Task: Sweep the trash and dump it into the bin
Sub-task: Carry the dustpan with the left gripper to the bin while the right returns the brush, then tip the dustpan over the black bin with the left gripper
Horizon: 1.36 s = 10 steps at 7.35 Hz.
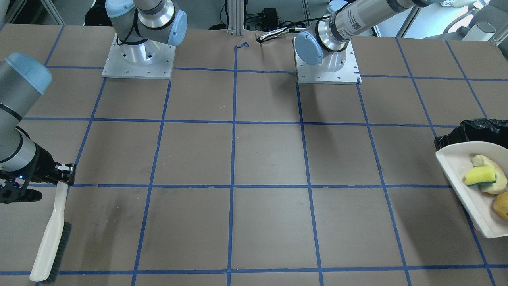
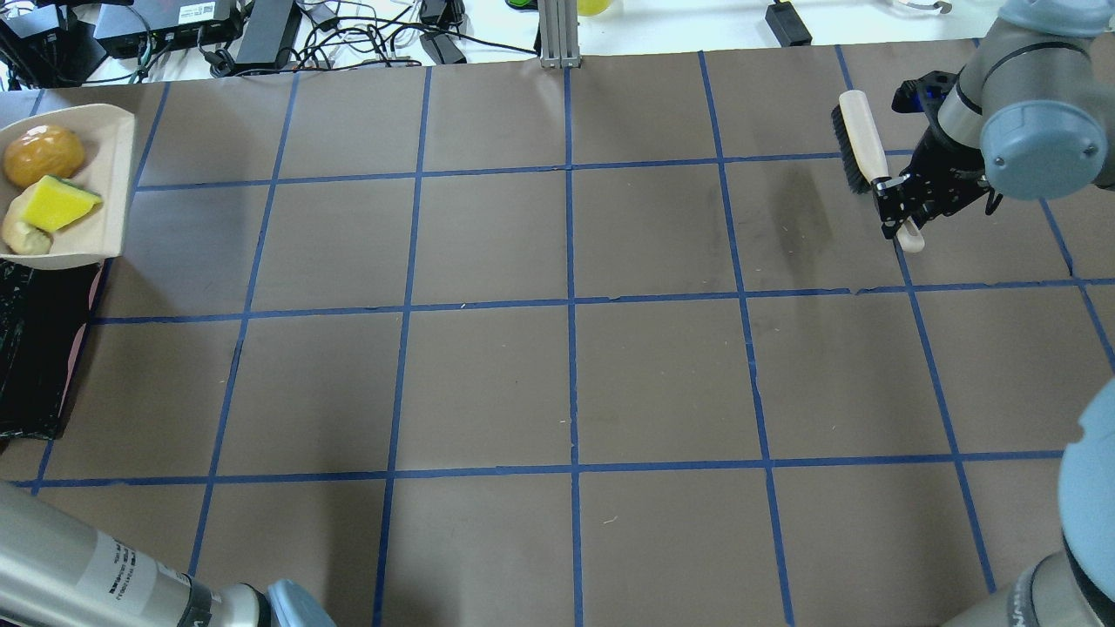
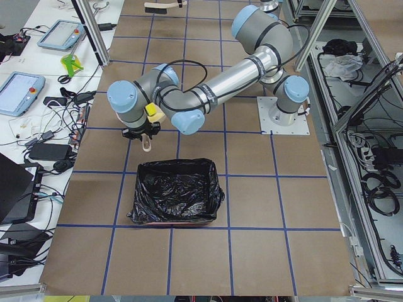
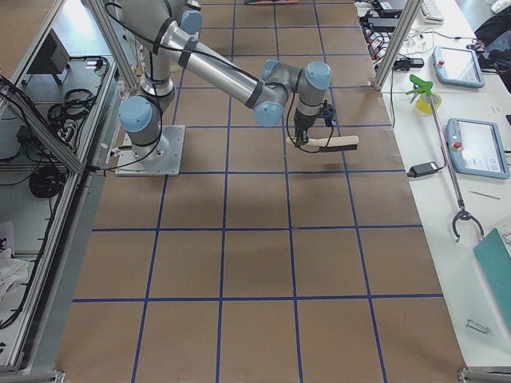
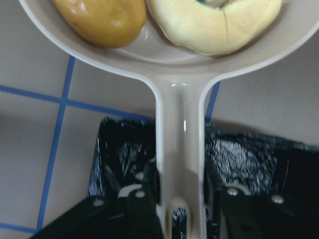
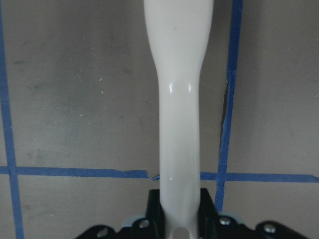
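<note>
Tape [image 2: 571,305] in blue lines marks your brown counter [image 2: 488,383] into squares. Cables and power bricks [image 2: 348,35] lie along its far edge beside a metal post [image 2: 557,35].

At the end on the robot's right, the right claw [image 6: 180,219] is clenched on the handle end of a cream brush [image 2: 862,139]. Its dark bristles face sideways and its shadow falls on the paper beside it. That arm and brush are well apart from the bin.

At the other end you see the bin [image 3: 176,192], a rectangular box lined with a crinkly, glossy black bag, pink showing at its edge. The left claw [image 5: 180,199] grips the handle of a beige dustpan [image 2: 122,174]. The handle runs over the bin's rim, while the bowl hangs over the counter just beside the bin.

All three pieces of trash are in the dustpan. The golden-brown lump [image 2: 43,154] is smooth and potato-like. The sponge [image 2: 57,205] is bright yellow with a dark green layer, and it rests partly on the pale cream slice [image 2: 24,237], which curves like a crescent.
</note>
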Each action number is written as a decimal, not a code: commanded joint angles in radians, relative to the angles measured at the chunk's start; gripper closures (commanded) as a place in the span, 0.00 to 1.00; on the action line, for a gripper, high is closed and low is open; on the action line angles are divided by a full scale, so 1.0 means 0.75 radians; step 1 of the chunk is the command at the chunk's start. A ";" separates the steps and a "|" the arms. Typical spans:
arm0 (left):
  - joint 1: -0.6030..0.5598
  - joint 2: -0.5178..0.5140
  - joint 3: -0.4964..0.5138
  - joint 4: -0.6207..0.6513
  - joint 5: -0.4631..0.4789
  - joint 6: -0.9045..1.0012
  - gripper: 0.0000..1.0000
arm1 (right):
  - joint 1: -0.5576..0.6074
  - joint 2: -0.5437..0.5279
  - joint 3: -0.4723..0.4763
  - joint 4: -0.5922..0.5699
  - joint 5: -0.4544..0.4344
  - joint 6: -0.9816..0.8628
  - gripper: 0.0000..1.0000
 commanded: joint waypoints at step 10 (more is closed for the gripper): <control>0.121 -0.066 0.056 0.496 0.381 0.641 1.00 | -0.042 -0.007 0.087 0.039 -0.093 -0.032 1.00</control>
